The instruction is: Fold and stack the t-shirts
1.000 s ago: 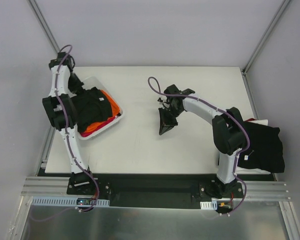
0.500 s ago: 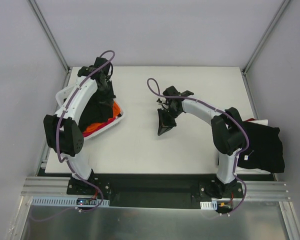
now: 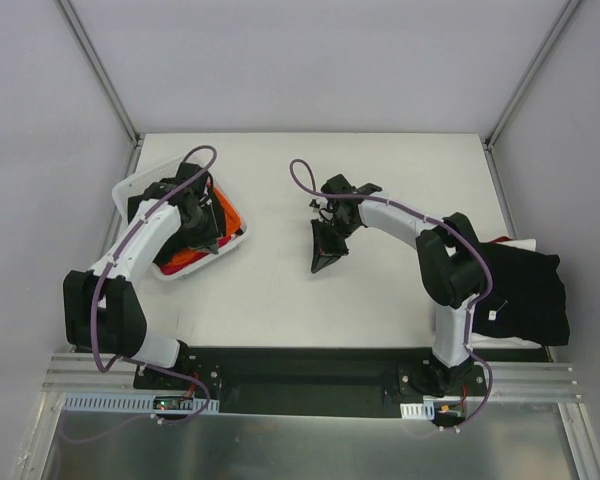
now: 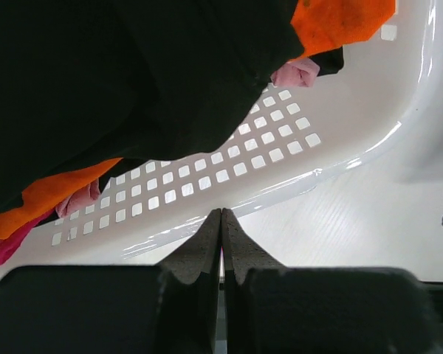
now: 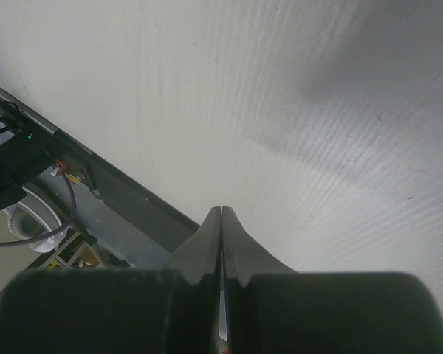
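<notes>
Several t-shirts lie heaped in a white lattice basket (image 3: 128, 190) at the table's left: a black one (image 3: 166, 214) on top, an orange one (image 3: 231, 214) and a red one (image 3: 176, 264) under it. In the left wrist view the black shirt (image 4: 133, 74) and the orange shirt (image 4: 340, 18) lie inside the basket wall (image 4: 207, 177). My left gripper (image 3: 206, 236) (image 4: 221, 214) is shut and empty, low over the basket's right side. My right gripper (image 3: 320, 264) (image 5: 221, 210) is shut and empty above the bare table middle. Black folded shirts (image 3: 528, 290) lie at the right edge.
The black stack rests on a white board (image 3: 515, 243) that overhangs the table's right edge beside the right arm's base. The right wrist view shows the white table top (image 5: 295, 110), its front edge and the metal rail with cables (image 5: 29, 155).
My left arm has swung from the basket's far side round to over its right side, with the elbow now near me. My right gripper has drifted slightly left.
</notes>
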Robot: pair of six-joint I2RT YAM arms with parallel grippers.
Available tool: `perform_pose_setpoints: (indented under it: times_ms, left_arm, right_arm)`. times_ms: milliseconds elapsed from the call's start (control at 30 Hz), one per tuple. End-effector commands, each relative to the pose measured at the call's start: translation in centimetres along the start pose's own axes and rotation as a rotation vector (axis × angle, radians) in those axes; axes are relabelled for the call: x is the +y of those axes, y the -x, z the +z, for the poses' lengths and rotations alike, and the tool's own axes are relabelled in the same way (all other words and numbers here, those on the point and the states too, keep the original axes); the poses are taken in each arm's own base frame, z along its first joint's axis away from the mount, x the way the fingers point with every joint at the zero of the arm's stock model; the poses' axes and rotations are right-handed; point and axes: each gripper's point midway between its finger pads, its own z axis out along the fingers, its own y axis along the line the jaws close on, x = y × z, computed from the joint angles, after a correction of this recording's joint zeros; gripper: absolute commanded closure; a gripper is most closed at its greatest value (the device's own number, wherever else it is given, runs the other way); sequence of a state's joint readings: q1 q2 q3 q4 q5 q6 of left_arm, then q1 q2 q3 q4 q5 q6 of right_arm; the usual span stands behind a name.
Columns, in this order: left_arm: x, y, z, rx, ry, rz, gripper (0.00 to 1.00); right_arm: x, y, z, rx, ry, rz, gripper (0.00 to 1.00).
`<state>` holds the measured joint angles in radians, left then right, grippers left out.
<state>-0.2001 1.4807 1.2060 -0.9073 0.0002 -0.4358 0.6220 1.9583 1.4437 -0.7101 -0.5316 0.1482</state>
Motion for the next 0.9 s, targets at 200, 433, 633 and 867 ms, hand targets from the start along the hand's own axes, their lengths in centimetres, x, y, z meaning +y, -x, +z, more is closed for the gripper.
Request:
perform_pose_setpoints:
  times_ms: [200,433,633,867]
  left_arm:
    - [7.6,-2.7,2.4,0.126,0.180,-0.159,1.00]
    - [9.6,-1.7,1.5,0.135,0.231,-0.258,1.00]
    - [11.5,-3.2,1.4,0.192,0.232,-0.381,1.00]
    - [12.5,-2.9,0.7,0.209,0.247,-0.443,1.00]
  right_arm:
    - [1.1,0.6,-0.6,-0.022,0.023,-0.020,0.99]
    - [1.1,0.6,-0.6,-0.018,0.017,-0.029,0.99]
    - [1.0,0.7,-0.8,-0.019,0.012,-0.037,0.99]
    - [1.0,0.5,-0.9,-0.012,0.013,-0.043,0.99]
